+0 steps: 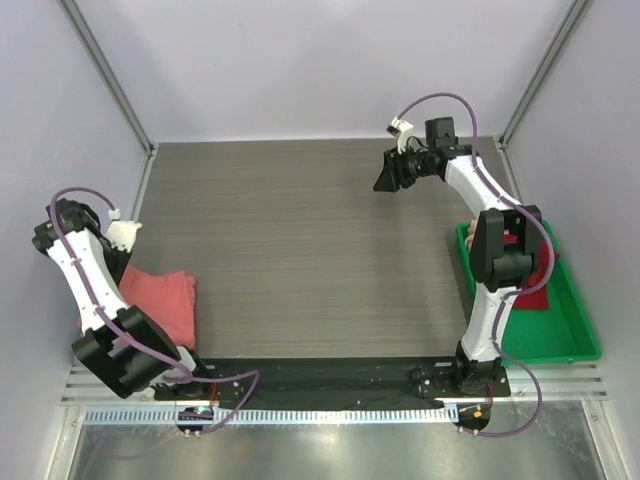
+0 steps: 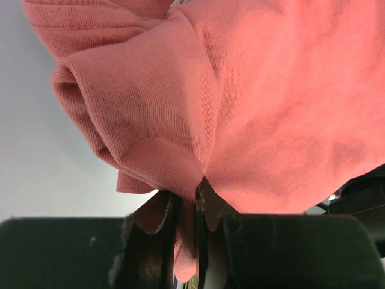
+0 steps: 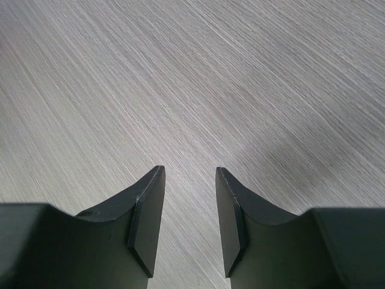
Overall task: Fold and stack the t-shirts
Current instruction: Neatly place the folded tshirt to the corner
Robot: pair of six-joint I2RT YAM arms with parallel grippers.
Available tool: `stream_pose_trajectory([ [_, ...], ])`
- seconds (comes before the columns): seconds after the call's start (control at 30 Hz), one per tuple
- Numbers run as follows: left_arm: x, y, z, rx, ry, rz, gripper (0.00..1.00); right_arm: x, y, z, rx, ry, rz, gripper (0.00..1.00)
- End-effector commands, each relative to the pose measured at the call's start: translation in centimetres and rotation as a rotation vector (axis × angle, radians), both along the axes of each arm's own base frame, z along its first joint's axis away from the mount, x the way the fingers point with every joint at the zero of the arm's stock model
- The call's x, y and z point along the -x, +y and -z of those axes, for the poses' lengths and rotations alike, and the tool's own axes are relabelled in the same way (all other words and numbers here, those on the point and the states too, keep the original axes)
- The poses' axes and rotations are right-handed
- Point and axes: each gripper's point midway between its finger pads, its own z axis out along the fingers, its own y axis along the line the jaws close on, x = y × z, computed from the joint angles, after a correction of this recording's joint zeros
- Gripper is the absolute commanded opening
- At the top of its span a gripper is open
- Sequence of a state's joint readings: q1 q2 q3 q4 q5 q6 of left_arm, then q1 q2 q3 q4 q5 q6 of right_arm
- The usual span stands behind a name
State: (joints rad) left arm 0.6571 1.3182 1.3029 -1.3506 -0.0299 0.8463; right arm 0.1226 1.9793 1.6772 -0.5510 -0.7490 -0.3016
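With the left claw clamped on an edge of the pink shirt at the surface's left side, and the right claw apart and empty far right, draw the cloth inward slowly so it spreads flat, not bunched.

My left arm and right arm are white shells with black joints; a thin purple cable loops along each. My right hand has 2 matte black wedge fingers, bevelled at the tips; my left hand is black too.
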Motion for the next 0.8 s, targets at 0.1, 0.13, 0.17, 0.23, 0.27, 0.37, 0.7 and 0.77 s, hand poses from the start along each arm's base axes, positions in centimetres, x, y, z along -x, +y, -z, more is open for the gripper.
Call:
stream_pose_trajectory([
  [0.1,-1.3,2.2,-0.4,-0.059,-0.008,-0.033,0.00,-0.9,0.8,-1.4,-0.037,-0.028,-0.001,0.45],
  [0.13,-1.5,2.4,-0.3,-0.065,-0.014,-0.037,0.00,-1.0,0.8,-1.4,-0.038,-0.026,0.002,0.45],
  [0.17,-1.6,2.5,-0.1,-0.066,-0.015,-0.039,0.00,-0.9,0.8,-1.3,-0.039,-0.022,0.004,0.45],
  [0.23,-1.9,2.9,0.2,-0.072,-0.012,-0.042,0.00,-0.9,0.9,-1.2,-0.041,-0.017,0.005,0.45],
  [0.27,-1.9,3.0,0.5,-0.069,0.002,-0.043,0.00,-0.9,0.9,-1.2,-0.042,-0.016,0.006,0.45],
  [0.37,-2.1,3.6,0.7,-0.096,0.000,-0.048,0.06,-1.0,0.8,-1.1,-0.038,-0.017,0.011,0.45],
  [0.7,-9.2,5.4,-7.3,-0.298,-0.445,-0.183,1.00,-2.0,0.2,-2.4,-0.013,-0.066,0.075,0.52],
  [0.77,-12.1,3.0,-8.2,-0.273,-0.515,-0.117,1.00,-2.3,-0.1,-2.6,0.013,-0.089,0.083,0.54],
])
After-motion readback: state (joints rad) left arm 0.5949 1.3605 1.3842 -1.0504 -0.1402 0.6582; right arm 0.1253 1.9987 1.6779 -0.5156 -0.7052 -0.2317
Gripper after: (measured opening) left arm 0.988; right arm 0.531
